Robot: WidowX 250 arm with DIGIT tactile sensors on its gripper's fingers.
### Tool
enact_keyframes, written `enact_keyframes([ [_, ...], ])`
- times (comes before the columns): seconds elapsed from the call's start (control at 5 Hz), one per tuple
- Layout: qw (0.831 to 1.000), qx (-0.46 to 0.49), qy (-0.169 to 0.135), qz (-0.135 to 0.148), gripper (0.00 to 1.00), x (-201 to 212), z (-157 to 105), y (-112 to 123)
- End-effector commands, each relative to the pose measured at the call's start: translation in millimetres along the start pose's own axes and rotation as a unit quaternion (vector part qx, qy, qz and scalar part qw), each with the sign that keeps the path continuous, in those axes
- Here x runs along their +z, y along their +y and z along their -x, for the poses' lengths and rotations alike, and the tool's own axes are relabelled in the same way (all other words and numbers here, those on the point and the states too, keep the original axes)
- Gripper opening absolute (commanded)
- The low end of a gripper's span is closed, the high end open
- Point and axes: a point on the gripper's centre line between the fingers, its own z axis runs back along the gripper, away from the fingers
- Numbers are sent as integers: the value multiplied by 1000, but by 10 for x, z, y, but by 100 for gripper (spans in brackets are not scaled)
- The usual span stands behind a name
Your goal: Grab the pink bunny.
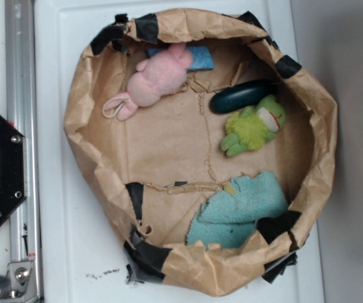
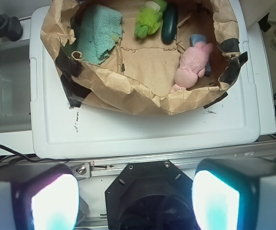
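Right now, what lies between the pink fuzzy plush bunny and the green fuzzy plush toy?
In the exterior view, the dark oblong object and bare brown paper lie between the bunny and the green toy.

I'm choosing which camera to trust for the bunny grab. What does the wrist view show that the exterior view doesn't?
Only the wrist view shows the claw, its two glowing pads wide apart near the bottom edge, well short of the paper basket. It also shows a sink to one side.

Only the exterior view shows the bunny's thin loop clearly.

Both show the pink bunny lying against a blue item, the green plush, the dark oblong object and the teal cloth.
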Motion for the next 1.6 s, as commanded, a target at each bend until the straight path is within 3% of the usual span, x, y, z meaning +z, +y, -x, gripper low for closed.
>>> enact_keyframes([
  [0.0,1000,0,0,0,100,0,0,0],
  [0.2,996,68,-59,-18,100,-305,-477,49],
  [0.4,993,60,-104,-24,100,-401,-931,72],
  [1.2,993,60,-104,-24,100,-401,-931,72],
  [1.4,991,84,-83,-68,100,-913,-1131,336],
])
